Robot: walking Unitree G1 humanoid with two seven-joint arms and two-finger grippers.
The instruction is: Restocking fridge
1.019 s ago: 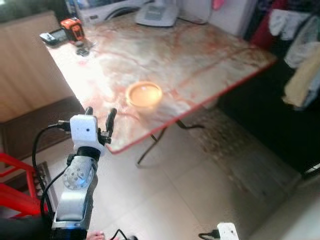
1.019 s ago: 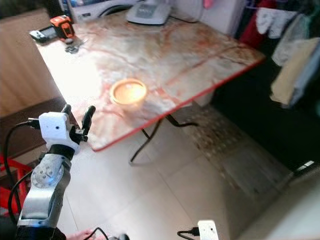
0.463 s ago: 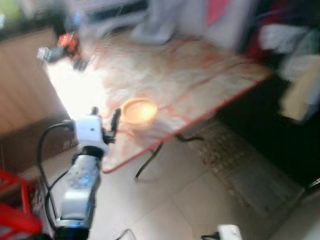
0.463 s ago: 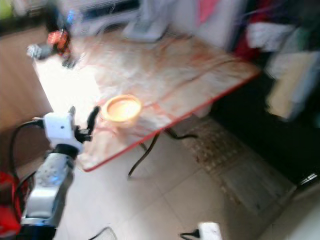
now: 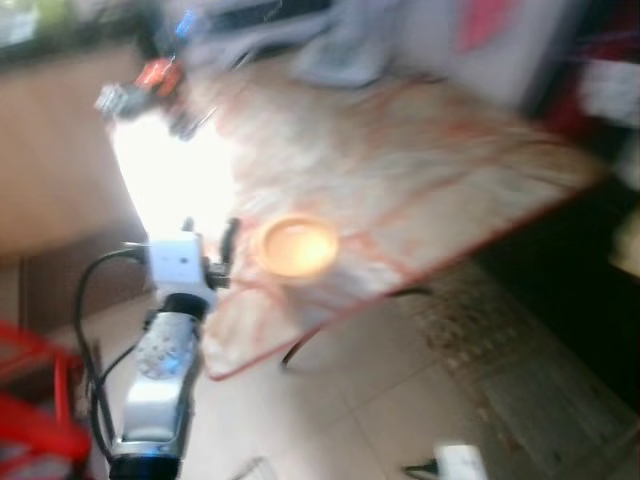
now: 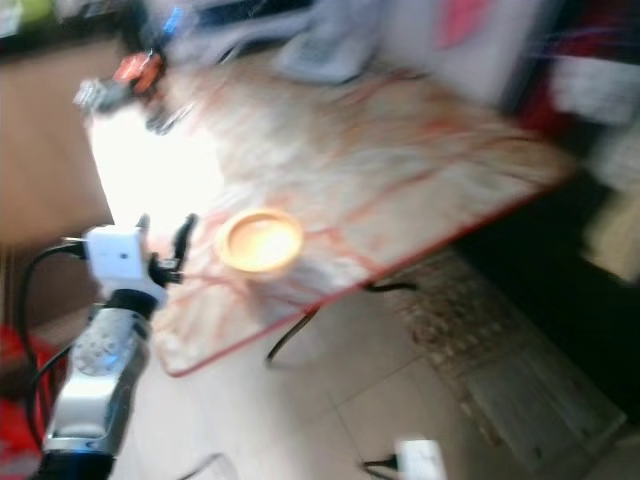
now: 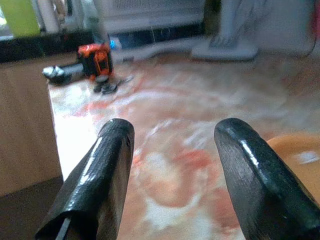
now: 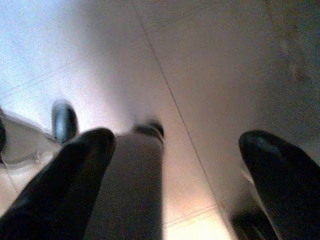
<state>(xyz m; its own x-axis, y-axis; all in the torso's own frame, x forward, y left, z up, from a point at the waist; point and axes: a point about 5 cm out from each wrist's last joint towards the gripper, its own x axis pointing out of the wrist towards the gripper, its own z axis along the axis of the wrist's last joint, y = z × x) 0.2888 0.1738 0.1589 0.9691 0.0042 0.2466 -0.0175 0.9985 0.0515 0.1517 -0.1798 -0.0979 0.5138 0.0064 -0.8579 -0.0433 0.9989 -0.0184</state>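
Silver left arm raised, tool (image 5: 207, 232) parted beside orange bowl (image 5: 296, 247).

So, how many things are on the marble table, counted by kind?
Orange bowl: 1
Orange tape measure: 1
Small dark items beside it, too blurred to name: 1 cluster
White appliance at the far edge: 1
Total: 4

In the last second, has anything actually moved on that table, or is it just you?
Mostly the camera: the whole view shifted and blurred, so the robot is moving. The left gripper stays raised at the near corner of the table, jaws open and empty, beside the orange bowl without touching it. The bowl and the orange tool at the far corner lie as before. The right gripper hangs over the floor.
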